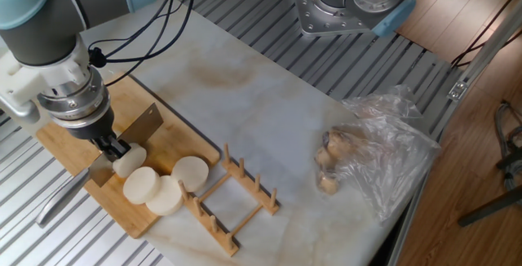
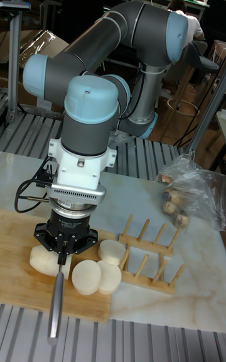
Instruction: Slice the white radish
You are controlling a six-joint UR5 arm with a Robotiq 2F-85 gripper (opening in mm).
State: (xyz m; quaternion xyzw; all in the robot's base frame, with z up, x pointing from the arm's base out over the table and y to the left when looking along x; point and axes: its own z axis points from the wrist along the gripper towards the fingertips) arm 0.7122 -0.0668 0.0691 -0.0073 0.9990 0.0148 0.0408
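The white radish is a short creamy stub (image 1: 130, 160) (image 2: 43, 260) lying on the bamboo cutting board (image 1: 167, 135) (image 2: 22, 290). Three round white discs (image 1: 140, 186) (image 2: 86, 277) lie beside it toward the board's near corner. My gripper (image 1: 110, 145) (image 2: 63, 255) points straight down over the stub, shut on a knife. The steel blade (image 1: 134, 126) stands edge-down against the stub. The grey knife handle (image 1: 61, 197) (image 2: 56, 305) sticks out past the board's front edge. The cut itself is hidden behind the fingers.
A wooden dish rack (image 1: 236, 197) (image 2: 150, 252) stands on the marble top right next to the board's corner. A clear plastic bag with brownish lumps (image 1: 371, 156) (image 2: 188, 195) lies at the right, near the table edge. My own arm's base (image 1: 347, 5) sits at the back.
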